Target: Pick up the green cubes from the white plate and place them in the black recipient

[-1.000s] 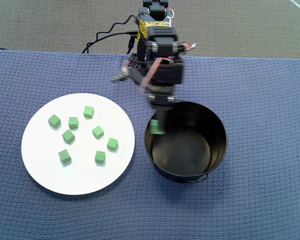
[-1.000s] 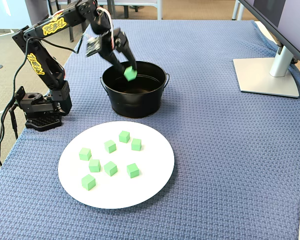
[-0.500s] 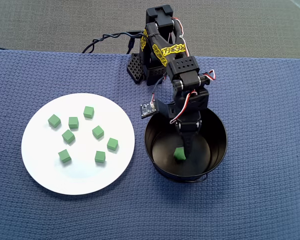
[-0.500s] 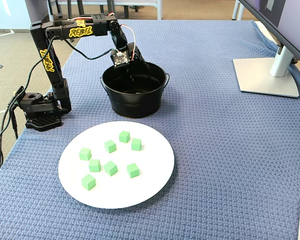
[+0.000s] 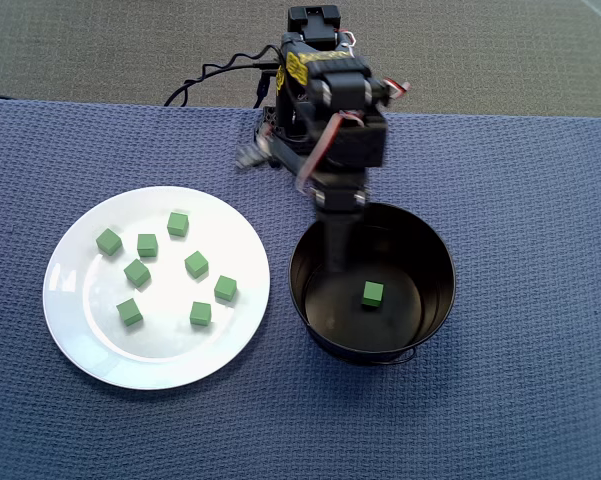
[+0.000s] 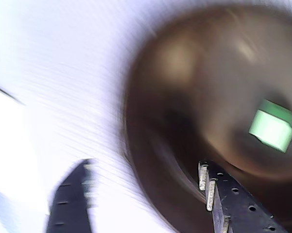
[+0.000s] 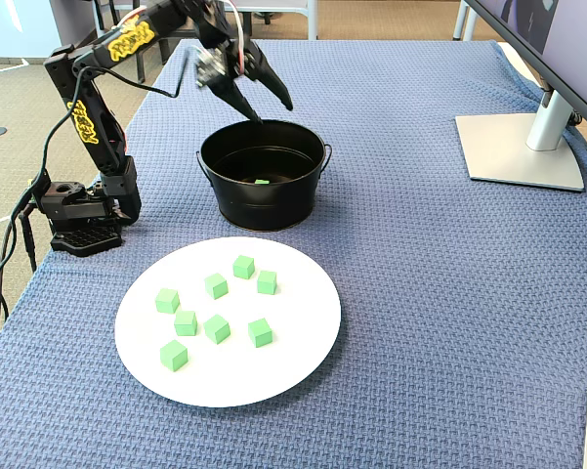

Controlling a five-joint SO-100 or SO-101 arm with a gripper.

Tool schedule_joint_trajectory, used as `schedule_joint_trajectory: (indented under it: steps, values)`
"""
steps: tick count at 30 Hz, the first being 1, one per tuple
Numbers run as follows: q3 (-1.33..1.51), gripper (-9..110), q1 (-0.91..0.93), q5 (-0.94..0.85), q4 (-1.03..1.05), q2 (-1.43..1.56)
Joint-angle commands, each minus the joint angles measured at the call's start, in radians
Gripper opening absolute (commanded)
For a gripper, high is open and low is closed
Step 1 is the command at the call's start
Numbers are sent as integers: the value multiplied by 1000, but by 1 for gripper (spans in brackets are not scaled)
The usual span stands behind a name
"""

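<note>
Tool: your tool [image 7: 269, 109] hangs above the far rim of the pot, jaws spread wide and empty; the wrist view [image 6: 150, 194] shows nothing between the two dark fingers, though that picture is badly blurred.
Pot: the black pot [image 5: 435, 300] has one green cube [image 5: 373, 293] lying flat on its shiny dark floor, a little off centre; from the side you can just glimpse that cube [image 7: 262, 182] over the rim.
Plate: eight green cubes [image 5: 196, 264] sit loosely scattered on the white plate [image 5: 80, 340], none touching, all left of the pot in the overhead view.
Step in hand: as I read it, you're clear of the drop and due to swing over to the plate.
How to do it well: lift above the pot's wall before turning, pick an outlying cube, line the fingers square to two flat faces, and come straight down.
Materials: matte, crisp-edged cubes should grip well; the glazed plate is slick, so a nudged cube may slide. The woven blue cloth on the table [image 7: 420, 293] is rough and ribbed.
</note>
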Motion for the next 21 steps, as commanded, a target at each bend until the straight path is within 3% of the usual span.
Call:
schedule_joint_trajectory:
  steps: [1,6,11,15,21]
  values:
    - [-138,11,173,-83,61,-60]
    - [29,0,417,-239,-120,-163]
    - [172,0,543,-405,-313,-302]
    - [238,0,580,-422,-410,-367]
    - [227,18,575,-422,-400,-422]
